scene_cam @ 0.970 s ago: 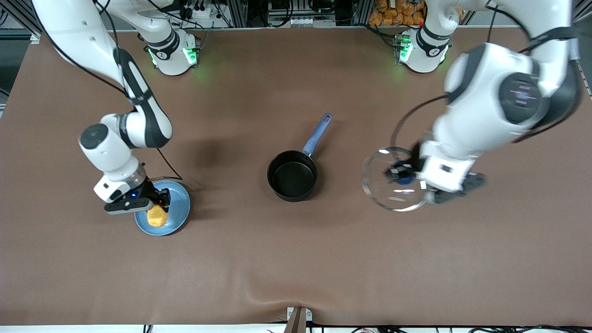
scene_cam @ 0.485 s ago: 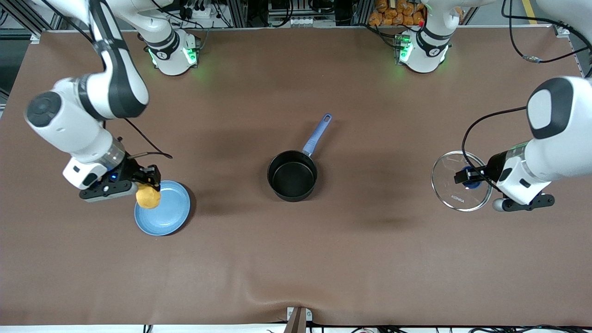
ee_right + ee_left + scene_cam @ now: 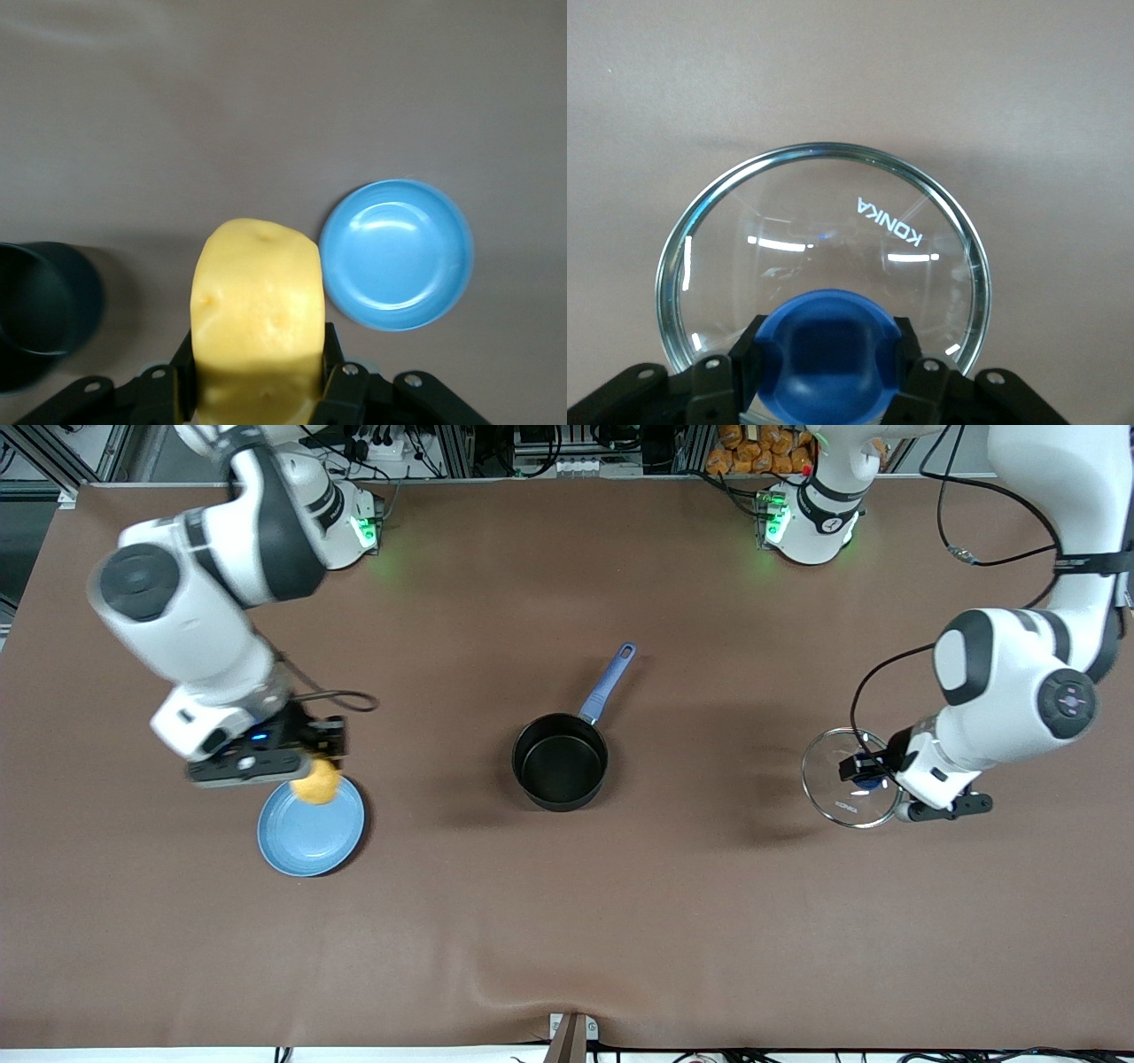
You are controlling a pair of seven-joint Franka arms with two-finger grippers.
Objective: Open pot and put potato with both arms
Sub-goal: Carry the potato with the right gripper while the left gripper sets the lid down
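Right claw (image 3: 321, 755) gripping the potato (image 3: 316, 784) from both sides, hanging in the air over the rim of the light-blue plate (image 3: 306, 841) at the right arm's end of the surface (image 3: 567, 921). Left claw (image 3: 861, 769) clamping the blue knob (image 3: 830, 352) of the glass lid (image 3: 840, 778), holding it low over the surface at the left arm's end, well apart from the pot. Black saucepan (image 3: 560, 762) standing open and empty mid-surface, blue handle (image 3: 608, 682) pointing toward the bases. Opening step apparently done; remaining: carrying the potato across and dropping it into the pot.
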